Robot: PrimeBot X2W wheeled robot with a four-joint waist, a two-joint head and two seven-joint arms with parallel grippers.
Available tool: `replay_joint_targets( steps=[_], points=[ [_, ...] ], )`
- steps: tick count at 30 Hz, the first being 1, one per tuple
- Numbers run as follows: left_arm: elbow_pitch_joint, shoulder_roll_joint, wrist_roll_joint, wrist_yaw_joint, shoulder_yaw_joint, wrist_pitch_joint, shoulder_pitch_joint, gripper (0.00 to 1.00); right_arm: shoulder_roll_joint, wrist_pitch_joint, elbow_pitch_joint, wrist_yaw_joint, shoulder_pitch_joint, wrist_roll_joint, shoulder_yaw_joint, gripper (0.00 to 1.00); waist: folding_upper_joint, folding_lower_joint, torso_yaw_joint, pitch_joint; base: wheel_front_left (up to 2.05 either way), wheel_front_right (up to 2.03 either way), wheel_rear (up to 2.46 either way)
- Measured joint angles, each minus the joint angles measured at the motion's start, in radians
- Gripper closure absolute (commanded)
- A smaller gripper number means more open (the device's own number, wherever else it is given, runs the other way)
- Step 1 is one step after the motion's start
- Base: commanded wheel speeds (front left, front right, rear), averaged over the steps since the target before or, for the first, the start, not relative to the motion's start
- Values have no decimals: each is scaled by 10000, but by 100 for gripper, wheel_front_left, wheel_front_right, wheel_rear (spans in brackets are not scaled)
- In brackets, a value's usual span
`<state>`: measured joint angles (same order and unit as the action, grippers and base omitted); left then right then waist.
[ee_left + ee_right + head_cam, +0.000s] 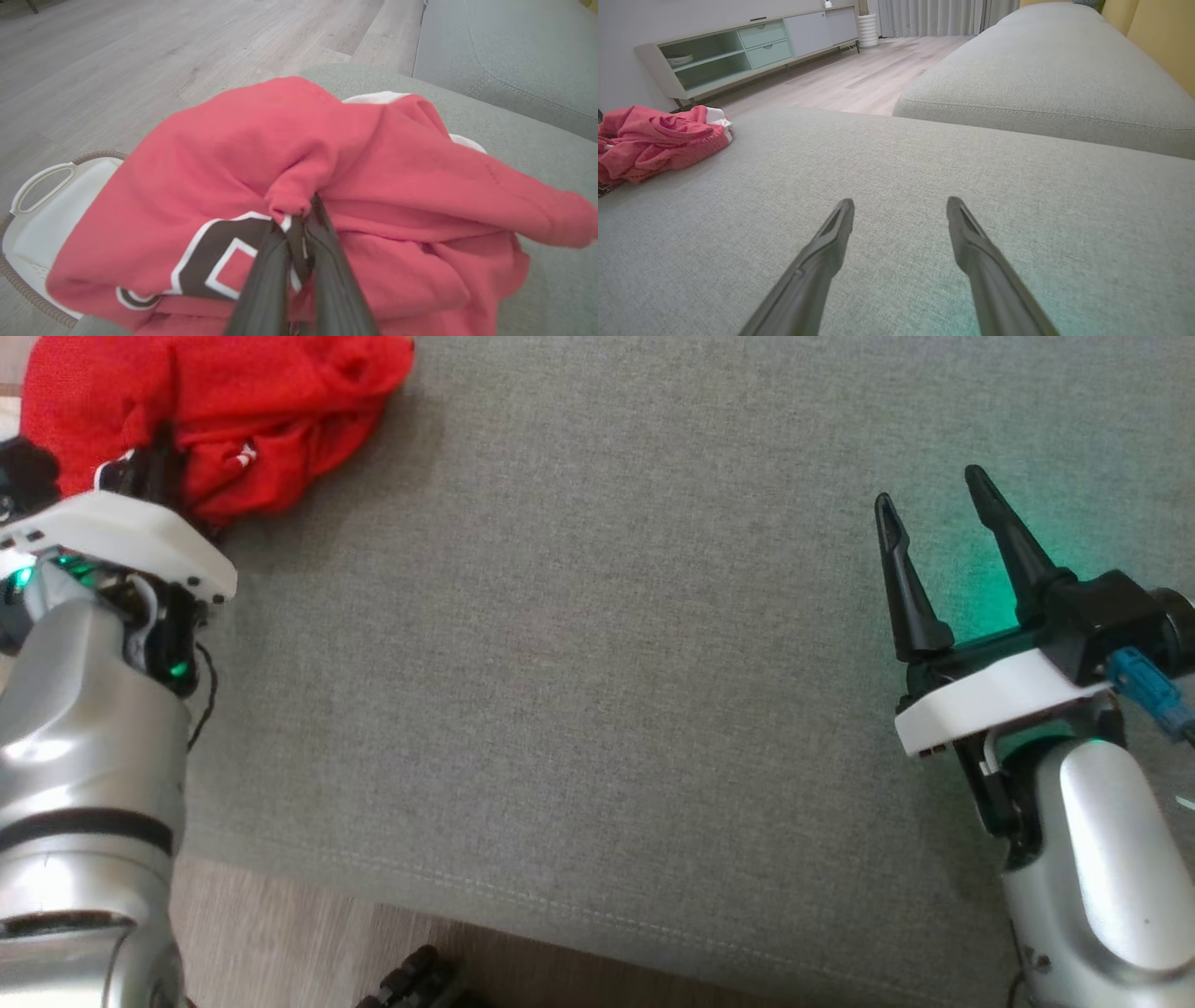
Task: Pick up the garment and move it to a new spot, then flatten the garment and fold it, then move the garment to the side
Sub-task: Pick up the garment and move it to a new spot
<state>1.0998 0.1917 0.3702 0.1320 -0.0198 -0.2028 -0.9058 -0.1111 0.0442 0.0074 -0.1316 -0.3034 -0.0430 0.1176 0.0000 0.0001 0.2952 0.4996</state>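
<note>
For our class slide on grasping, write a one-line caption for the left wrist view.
Left gripper shut on a fold of the red garment, bunched on the grey cushion.

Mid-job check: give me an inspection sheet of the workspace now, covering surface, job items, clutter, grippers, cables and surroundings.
Surface: grey cushion, bare across the middle.
Job's things: red garment, crumpled at the cushion's far left corner, unfolded.
Clutter: white basket on the floor beside that corner, partly under the garment's edge.
Grippers: left gripper shut on a fold of the garment; right gripper open over bare cushion.
Cables: black cable at the left wrist; blue connector at the right wrist.
Surroundings: wood floor, second cushion, sideboard, curtains.
</note>
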Motion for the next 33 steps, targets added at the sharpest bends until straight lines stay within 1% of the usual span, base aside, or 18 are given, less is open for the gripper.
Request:
replay_joint_targets(
  steps=[2, 6, 10, 15, 20, 24, 26, 29, 30, 31, 32, 33],
  points=[
    [190, 182, 127, 0, -288, -56, -121, 100, 6, -21, 104, 0, 0, -13, 17, 0, 0, 0, -11, -165, 0, 0, 0],
    [249, 529, 88, 0, -385, -382, -161, 100, 27, -111, 226, 0, 16, -56, -8, 0, 0, 0, -38, -504, 0, 0, 0],
    [-339, 683, 56, -40, -299, -466, -184, 100, 73, -284, 374, 0, 104, -102, -123, 0, 0, 0, -68, -1007, 0, 0, 0],
    [-2194, 796, -307, -263, -81, -470, 331, 100, 180, -485, 495, 0, 473, -226, -270, 0, 0, 0, -148, -1841, 0, 0, 0],
    [-3783, 817, -648, -399, -59, -468, 1771, 100, 368, -617, 704, 0, 1062, -454, -303, 0, 1, -1, -295, -2775, 0, 0, 0],
    [-5093, 807, -821, -476, -341, -468, 2801, 100, 405, -633, 738, 0, 1481, -554, -326, 0, 1, -1, -477, -3488, 0, 0, 0],
    [-5881, 773, -876, -568, -412, -418, 3276, 100, 439, -633, 740, 0, 1678, -635, -320, 0, 1, -1, -614, -3786, 0, 0, 0],
    [-7239, 752, -878, -742, -612, 12, 4107, 100, 516, -631, 683, 0, 1917, -662, -301, 0, 1, -2, -968, -4060, 0, 0, 0],
    [-7239, 752, -878, -742, -612, 12, 4107, 100, 516, -631, 683, 0, 1917, -662, -301, 0, 1, -2, -968, -4060, 0, 0, 0],
    [-8094, 591, -878, -849, -780, 318, 4692, 100, 546, -627, 633, 0, 2006, -734, -307, 0, 1, -1, -1254, -4153, 0, 0, 0],
    [-8472, 493, -878, -863, -930, 460, 4965, 100, 548, -614, 577, 0, 2031, -732, -305, 0, 1, -1, -1397, -4184, 0, 0, 0],
    [-8472, 493, -878, -863, -930, 460, 4965, 100, 548, -614, 577, 0, 2031, -732, -305, 0, 1, -1, -1397, -4184, 0, 0, 0]
  ],
)
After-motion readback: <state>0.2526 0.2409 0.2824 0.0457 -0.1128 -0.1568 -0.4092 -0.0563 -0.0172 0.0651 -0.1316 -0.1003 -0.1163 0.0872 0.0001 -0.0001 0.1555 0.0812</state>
